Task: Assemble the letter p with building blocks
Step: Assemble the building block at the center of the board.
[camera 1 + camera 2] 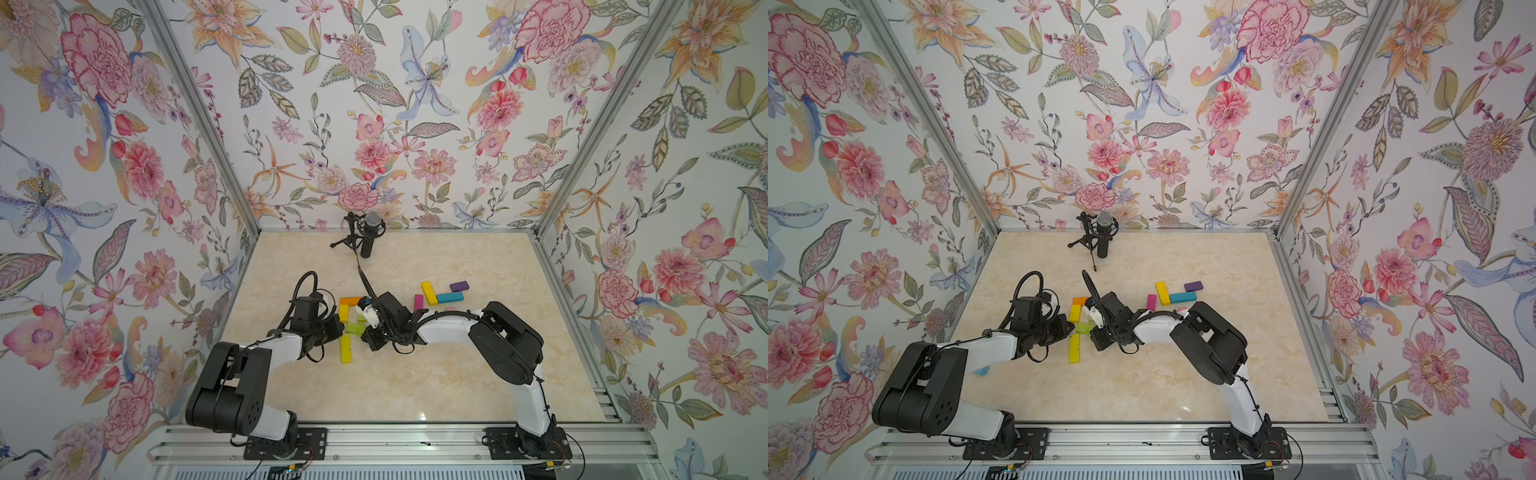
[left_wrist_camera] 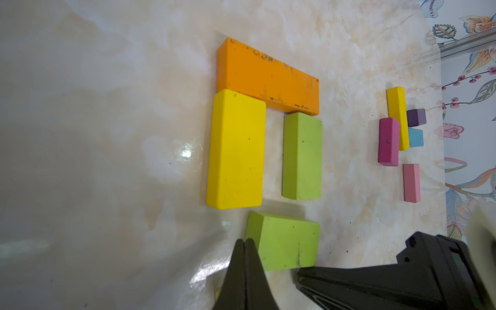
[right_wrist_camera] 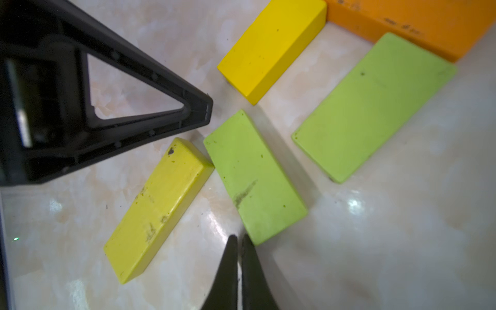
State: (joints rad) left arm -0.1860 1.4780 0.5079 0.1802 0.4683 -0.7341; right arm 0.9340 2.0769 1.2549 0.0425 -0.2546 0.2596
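The building blocks lie flat on the marble table. An orange block (image 2: 268, 77) caps a yellow block (image 2: 236, 150) and a lime green block (image 2: 302, 157), which lie parallel with a gap between them. A second lime green block (image 3: 255, 177) lies crosswise below them, askew. One of its ends meets the end of a long yellow block (image 3: 158, 212). My left gripper (image 2: 244, 241) is shut and empty at one end of this crosswise block. My right gripper (image 3: 239, 239) is shut and empty at its other end. In both top views the two grippers (image 1: 340, 329) (image 1: 1096, 334) flank that block (image 1: 355, 328).
Loose blocks lie to the right: yellow (image 1: 429, 293), teal (image 1: 449, 297), purple (image 1: 459, 286), magenta (image 1: 418, 302) and pink (image 2: 411, 182). A black microphone on a tripod (image 1: 370, 235) stands at the back. Floral walls close three sides.
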